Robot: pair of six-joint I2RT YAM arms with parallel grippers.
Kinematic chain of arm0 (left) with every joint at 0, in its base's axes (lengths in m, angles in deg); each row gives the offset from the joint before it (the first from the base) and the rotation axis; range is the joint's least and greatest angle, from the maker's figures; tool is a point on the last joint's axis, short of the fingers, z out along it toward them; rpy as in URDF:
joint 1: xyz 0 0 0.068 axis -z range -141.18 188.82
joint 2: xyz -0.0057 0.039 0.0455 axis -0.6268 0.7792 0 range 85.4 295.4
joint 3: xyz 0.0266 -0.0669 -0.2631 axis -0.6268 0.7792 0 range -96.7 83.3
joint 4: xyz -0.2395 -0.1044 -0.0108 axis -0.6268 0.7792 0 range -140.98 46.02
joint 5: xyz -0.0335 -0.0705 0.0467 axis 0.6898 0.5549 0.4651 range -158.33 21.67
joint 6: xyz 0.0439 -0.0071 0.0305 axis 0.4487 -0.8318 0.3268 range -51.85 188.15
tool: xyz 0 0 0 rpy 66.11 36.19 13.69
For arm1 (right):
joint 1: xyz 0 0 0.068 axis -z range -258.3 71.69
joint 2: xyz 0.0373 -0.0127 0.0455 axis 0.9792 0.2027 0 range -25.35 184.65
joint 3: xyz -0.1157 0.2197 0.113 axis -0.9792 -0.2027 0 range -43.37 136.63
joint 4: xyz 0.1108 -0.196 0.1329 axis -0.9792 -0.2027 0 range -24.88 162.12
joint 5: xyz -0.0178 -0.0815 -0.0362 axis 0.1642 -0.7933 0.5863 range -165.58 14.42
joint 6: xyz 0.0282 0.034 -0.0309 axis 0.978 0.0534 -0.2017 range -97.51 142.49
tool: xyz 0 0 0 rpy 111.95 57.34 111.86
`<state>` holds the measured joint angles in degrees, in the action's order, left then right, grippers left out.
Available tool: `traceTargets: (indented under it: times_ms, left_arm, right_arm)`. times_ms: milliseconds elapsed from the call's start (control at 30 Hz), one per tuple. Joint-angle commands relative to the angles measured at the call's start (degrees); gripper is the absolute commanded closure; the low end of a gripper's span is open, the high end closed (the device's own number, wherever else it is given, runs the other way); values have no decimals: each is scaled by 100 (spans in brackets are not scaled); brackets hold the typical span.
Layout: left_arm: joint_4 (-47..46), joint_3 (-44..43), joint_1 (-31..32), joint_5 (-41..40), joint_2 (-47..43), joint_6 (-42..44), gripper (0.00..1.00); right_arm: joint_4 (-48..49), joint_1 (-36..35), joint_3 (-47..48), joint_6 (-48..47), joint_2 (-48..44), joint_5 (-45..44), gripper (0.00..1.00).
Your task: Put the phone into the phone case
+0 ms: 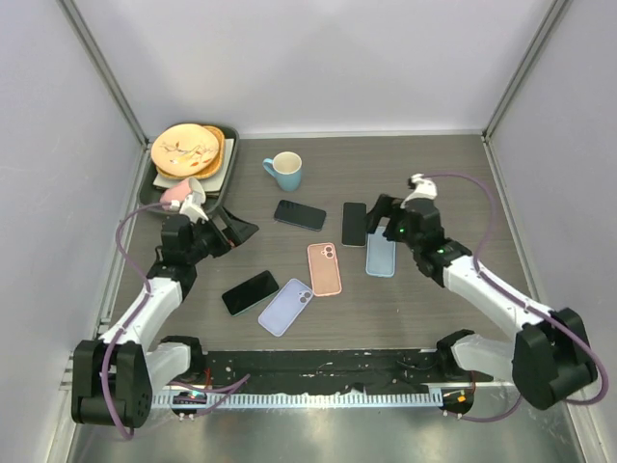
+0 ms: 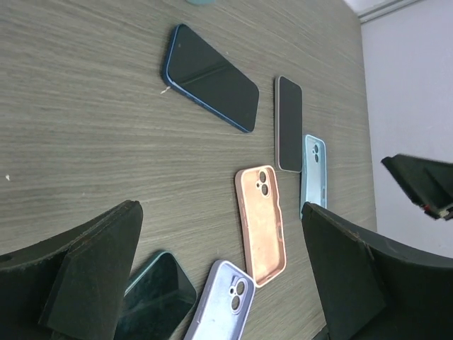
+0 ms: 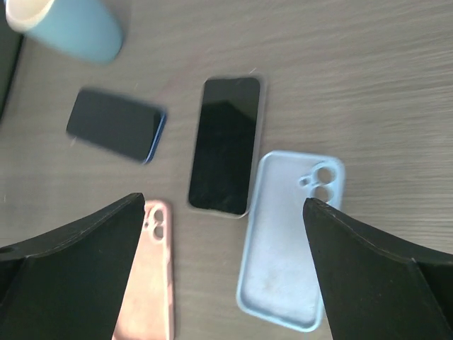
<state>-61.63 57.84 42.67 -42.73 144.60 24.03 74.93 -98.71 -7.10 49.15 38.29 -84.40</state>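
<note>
Standing by the counter (image 1: 434,174), I see the phones and cases laid flat, some of them nearly touching. Two arms reach in from the near edge. The left tool (image 1: 231,230) hangs near the tray (image 1: 229,172), jaws wide and grasping nothing. The right tool (image 1: 379,214) is likewise spread and empty, hovering above the black phone (image 1: 355,224) and the blue case (image 1: 381,254). These two lie side by side, edges about touching, and are probably the pair meant to go together.

One tray sits in the far left corner, out of the way, carrying the plates (image 1: 188,149); I count at least two. Three phones lie screen up: that black phone, a dark blue phone (image 1: 299,214) and a third phone (image 1: 251,292) nearer the left arm. There are three cases: the blue case, a pink case (image 1: 325,268) and a lilac case (image 1: 285,306). The blue and pink ones lie hollow side up, ready to take a phone, and no phone is in a case yet. One cup (image 1: 285,171) stands behind them.
</note>
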Motion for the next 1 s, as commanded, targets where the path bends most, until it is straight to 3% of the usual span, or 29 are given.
traceTargets:
  times_ms: [0, 100, 233, 300, 400, 433, 533, 633, 833, 967]
  left_arm:
    - [414, -732, -8, 111, 355, 657, 0]
    - [591, -996, 264, 235, 592, 904, 0]
    - [889, -1373, 1070, -371, 672, 1115, 0]
    - [1282, -1585, 1405, -915, 759, 1265, 0]
    - [1714, -1998, 1969, -1487, 944, 1616, 0]
    - [1742, -2086, 2100, -1532, 988, 1704, 0]
    - [1760, -2096, 2180, -1646, 1041, 1775, 0]
    - [1812, -2052, 2181, -1734, 971, 1898, 0]
    - [2006, -1902, 2172, -2138, 725, 2188, 0]
    - [2024, -1788, 2172, -2165, 768, 2355, 0]
  right_arm:
    - [-729, -753, 512, -56, 744, 99, 0]
    - [-782, -1386, 705, 15, 1464, 82, 6]
    - [-702, -1878, 986, 59, 2239, 240, 25]
    - [-685, -2002, 1101, 59, 2521, 284, 28]
    - [-650, -2161, 1233, 15, 2917, 293, 44]
    - [-667, -2187, 1268, -11, 3066, 267, 60]
    - [-597, -2205, 1373, -291, 3225, 424, 86]
    - [-623, -2231, 1706, -739, 3453, 802, 93]
    - [-1388, -2407, 2770, -2162, 3990, 1417, 96]
    - [-1573, -2635, 3043, -2804, 4034, 1138, 99]
